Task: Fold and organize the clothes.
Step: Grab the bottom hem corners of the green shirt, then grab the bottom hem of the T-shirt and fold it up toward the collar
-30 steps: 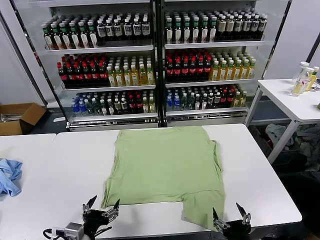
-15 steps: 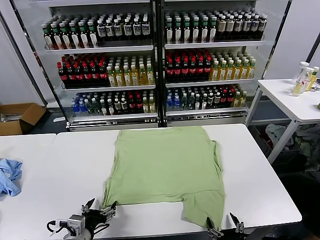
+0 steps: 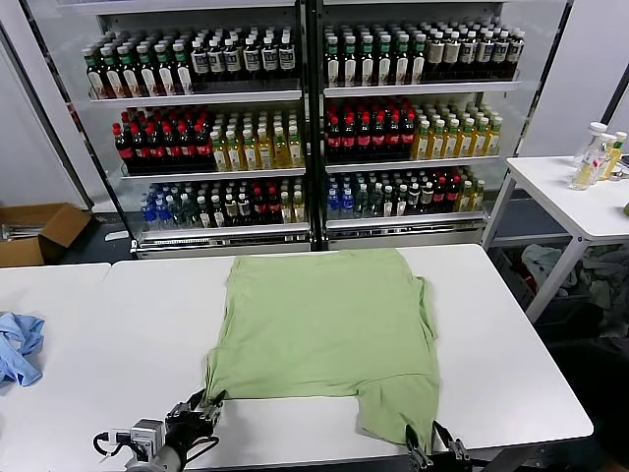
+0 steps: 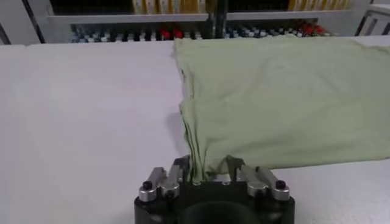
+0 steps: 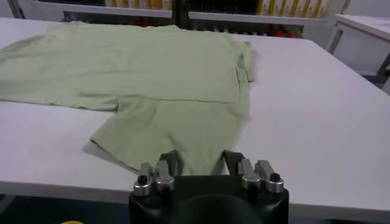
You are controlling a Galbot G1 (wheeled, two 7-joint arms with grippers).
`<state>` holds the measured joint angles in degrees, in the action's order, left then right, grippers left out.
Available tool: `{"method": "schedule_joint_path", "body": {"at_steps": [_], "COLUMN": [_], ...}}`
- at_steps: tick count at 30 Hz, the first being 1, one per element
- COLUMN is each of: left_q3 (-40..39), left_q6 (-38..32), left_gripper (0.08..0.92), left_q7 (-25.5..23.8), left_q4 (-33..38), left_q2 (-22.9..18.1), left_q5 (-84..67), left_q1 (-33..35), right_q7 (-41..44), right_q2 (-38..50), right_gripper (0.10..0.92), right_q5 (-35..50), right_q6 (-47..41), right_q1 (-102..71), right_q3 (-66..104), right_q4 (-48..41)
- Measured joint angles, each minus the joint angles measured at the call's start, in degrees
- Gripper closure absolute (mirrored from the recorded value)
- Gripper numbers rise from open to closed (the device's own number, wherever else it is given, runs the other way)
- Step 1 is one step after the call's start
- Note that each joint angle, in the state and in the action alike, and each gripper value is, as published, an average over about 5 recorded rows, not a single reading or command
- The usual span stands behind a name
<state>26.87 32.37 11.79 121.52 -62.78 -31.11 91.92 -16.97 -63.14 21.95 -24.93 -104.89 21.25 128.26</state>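
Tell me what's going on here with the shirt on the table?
A light green shirt lies flat on the white table. The left tool is closing on the shirt's near left corner, and the right tool is at the near edge of the sleeve, closing around the fabric. The shirt has already been folded in half.
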Motion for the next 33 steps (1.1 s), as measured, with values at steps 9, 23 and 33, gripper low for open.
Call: {"method": "schedule_joint_path", "body": {"at_steps": [9, 23, 33], "left_q3": [0.3, 3.7, 4.0], "left_q6": [-0.3, -4.0, -5.9], "left_gripper": [0.895, 0.917, 0.915], "left_q7": [-1.6, -4.3, -5.4], "left_q4": [0.6, 5.8, 5.0], "left_q2": [-0.2, 1.9, 4.5], "left_q5": [-2.0, -6.4, -8.5], "left_q1": [0.6, 0.9, -2.6], "right_q7": [1.5, 2.7, 3.8], "right_q2": [1.5, 7.3, 11.8], "right_gripper": [0.919, 0.919, 0.919], "right_q5": [1.8, 5.9, 9.3], "right_q6": [2.5, 6.6, 7.0], "right_q1": [-0.3, 5.2, 17.1], "right_q3": [1.9, 8.2, 7.0], "right_q4": [2.4, 4.1, -2.5]}}
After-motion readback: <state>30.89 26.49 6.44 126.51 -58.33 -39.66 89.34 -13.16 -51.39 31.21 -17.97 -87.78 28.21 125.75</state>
